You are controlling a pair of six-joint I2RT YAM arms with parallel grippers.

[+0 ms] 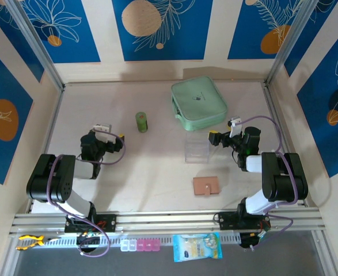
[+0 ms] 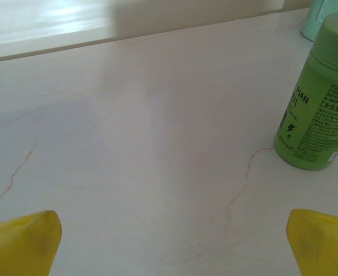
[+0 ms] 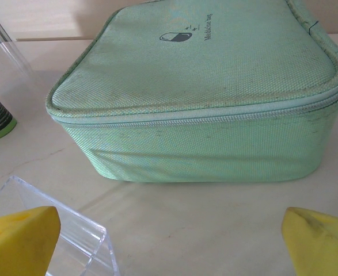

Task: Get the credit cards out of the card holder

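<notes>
The card holder (image 1: 206,186) is a small tan-pink wallet lying shut and flat on the table near the front, right of centre. The credit cards are hidden. My left gripper (image 1: 118,141) hovers at the left and is open, its yellow fingertips (image 2: 20,242) wide apart over bare table (image 2: 157,149). My right gripper (image 1: 213,138) is open at the right, behind the card holder and apart from it. It faces the mint-green zip case (image 3: 197,98), yellow fingertips (image 3: 323,241) spread with nothing between them.
A green bottle (image 1: 141,121) stands upright ahead and to the right of the left gripper (image 2: 174,241). A clear plastic box (image 1: 197,148) sits just left of the right gripper (image 3: 171,241), with the mint case (image 1: 198,102) behind it. Walls close in the table on three sides.
</notes>
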